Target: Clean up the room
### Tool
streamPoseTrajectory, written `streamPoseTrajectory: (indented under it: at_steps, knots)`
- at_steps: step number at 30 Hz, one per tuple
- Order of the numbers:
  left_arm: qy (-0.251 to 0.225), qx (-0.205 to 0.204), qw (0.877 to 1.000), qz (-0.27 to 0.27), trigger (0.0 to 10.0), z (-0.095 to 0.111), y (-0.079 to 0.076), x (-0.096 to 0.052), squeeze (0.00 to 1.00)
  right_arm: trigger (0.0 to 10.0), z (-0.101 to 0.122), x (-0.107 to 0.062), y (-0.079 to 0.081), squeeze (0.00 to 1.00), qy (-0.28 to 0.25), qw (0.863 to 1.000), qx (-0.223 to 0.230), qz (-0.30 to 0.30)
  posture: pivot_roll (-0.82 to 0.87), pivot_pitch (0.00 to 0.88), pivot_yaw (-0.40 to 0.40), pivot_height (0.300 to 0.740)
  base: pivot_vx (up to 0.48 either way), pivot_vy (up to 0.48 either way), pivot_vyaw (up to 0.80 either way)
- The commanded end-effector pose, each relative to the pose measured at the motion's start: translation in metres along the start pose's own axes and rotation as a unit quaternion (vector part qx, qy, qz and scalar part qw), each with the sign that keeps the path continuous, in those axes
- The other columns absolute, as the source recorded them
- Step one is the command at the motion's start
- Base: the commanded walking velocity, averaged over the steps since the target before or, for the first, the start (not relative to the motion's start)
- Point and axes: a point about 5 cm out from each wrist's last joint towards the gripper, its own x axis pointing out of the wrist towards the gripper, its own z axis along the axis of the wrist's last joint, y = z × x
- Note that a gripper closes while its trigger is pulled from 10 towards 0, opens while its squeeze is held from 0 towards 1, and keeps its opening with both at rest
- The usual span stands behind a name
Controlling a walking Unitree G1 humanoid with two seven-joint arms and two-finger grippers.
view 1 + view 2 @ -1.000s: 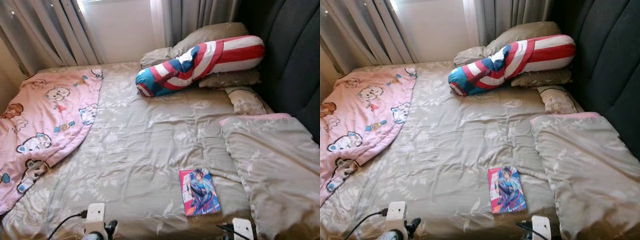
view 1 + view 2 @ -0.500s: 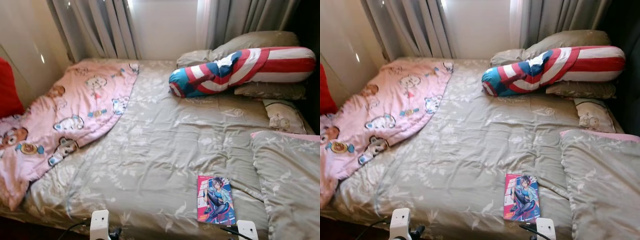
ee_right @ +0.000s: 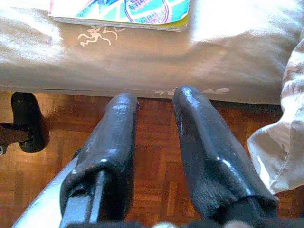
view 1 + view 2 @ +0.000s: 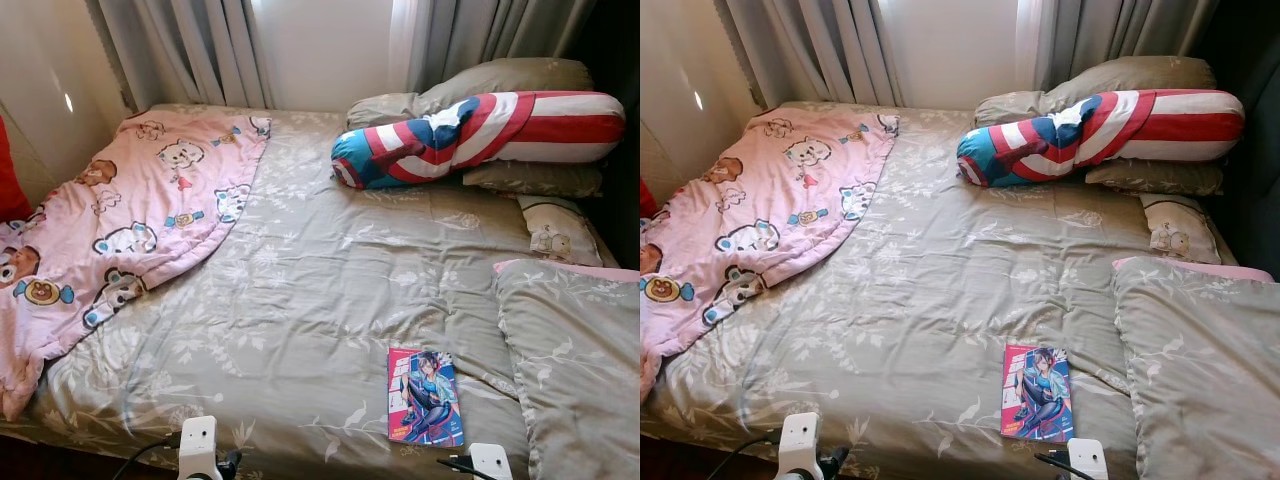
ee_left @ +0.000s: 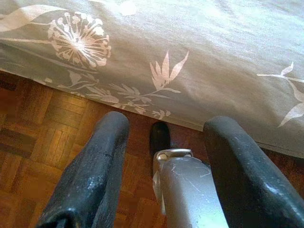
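Left eye view: the tidying is looking barely begun, judging by the comic book [image 4: 425, 396] lying low and right of centre on the bed [image 4: 300, 290] and the pink blanket [image 4: 120, 220] sprawling at left. Left wrist view: the left pincer [image 5: 166, 166] is hanging open over parquet floor [image 5: 42, 123]. Right wrist view: the right pincer [image 3: 154, 142] is hanging empty, fingers apart, below the book's edge.
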Motion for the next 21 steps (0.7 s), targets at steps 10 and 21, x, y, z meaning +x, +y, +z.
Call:
streamPoseTrajectory:
  at_steps: [10,21]
  knots:
    - [0.014,0.003,1.000,0.013,10.0,-0.0044,0.0056,-0.0010,0.00,10.0,-0.0011,0.0003,0.0048,0.00,0.004,1.000,-0.015,0.010,-0.01,0.082,0.007,0.740,0.000,0.300,0.00]
    - [0.012,0.004,1.000,0.014,10.0,-0.0042,0.0080,-0.0014,0.00,10.0,-0.0037,-0.0002,0.0050,0.00,0.007,1.000,-0.011,0.005,-0.01,0.085,0.010,0.740,0.000,0.312,0.29]
